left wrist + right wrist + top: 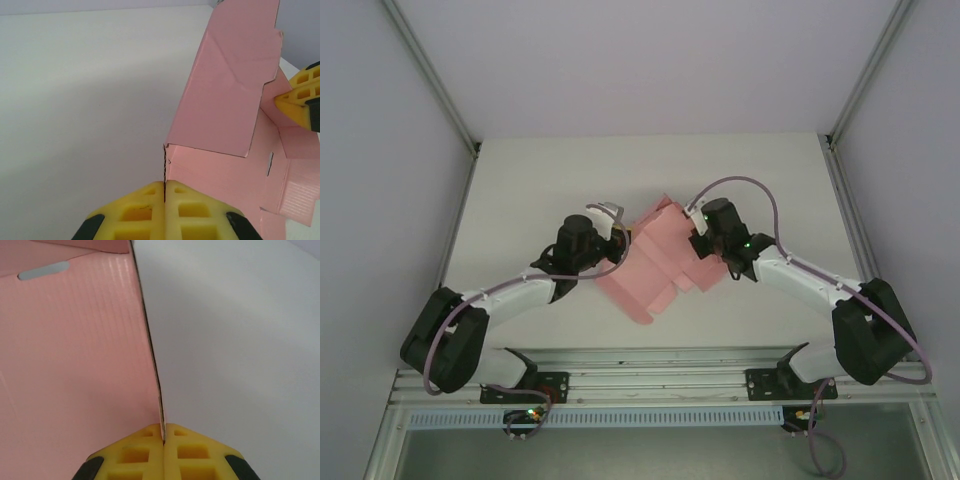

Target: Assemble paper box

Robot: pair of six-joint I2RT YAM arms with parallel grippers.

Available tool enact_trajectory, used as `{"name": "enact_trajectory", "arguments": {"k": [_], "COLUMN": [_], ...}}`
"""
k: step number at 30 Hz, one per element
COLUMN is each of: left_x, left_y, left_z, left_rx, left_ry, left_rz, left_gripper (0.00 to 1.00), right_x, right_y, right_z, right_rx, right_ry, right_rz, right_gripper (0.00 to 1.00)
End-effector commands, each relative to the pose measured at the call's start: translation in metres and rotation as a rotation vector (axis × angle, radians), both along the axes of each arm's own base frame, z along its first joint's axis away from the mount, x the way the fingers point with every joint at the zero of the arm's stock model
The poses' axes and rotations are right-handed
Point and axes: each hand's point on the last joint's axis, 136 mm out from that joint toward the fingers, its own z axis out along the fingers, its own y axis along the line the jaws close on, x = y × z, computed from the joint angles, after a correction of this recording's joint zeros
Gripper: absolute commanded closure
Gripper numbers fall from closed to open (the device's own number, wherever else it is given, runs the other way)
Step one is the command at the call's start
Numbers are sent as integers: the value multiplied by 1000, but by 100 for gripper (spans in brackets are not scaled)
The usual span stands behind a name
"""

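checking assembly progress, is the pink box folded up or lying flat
Partly folded: a panel of the paper box stands up from the rest, with flaps not closed.

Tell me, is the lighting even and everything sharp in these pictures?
Top external: soft, even light, the paper box sharp with barely a shadow. Left wrist: the table goes from bright at the top to grey lower down; the left end effector looks slightly soft. Right wrist: a pale sheen on the box near the top.
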Motion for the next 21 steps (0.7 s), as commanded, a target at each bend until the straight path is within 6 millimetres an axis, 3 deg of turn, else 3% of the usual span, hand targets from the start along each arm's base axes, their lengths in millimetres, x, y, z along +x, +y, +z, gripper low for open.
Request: {"name": "enact_trajectory", "arguments": {"k": [1,6,9,11,15,16,21], "left_x": [-5,-3,-7,-13,-14,-13,-8], "left_y": [4,22,20,13,3,2,-12], "left_z": [10,11,17,19,10,10,11], "left_rx": [-48,-197,-269,-231,14,54,144], "left_ry": [-15,50,45,-9,-93,-110,-175], "left_rz": [9,68,20,-18,7,13,-1], "left_gripper": [100,100,100,100,100,100,100], "right_x": [3,-6,-7,-8,-12,-14,-22], "right_y": [3,15,22,22,28,28,38], "right_z": [12,11,4,4,5,16,23], "right_rx": [150,192,206,200,137,114,-74], "right_ry": [48,100,132,126,85,34,-103], "right_rz": [-33,43,68,78,136,152,254], "right_gripper": [100,100,100,100,100,100,100]}}
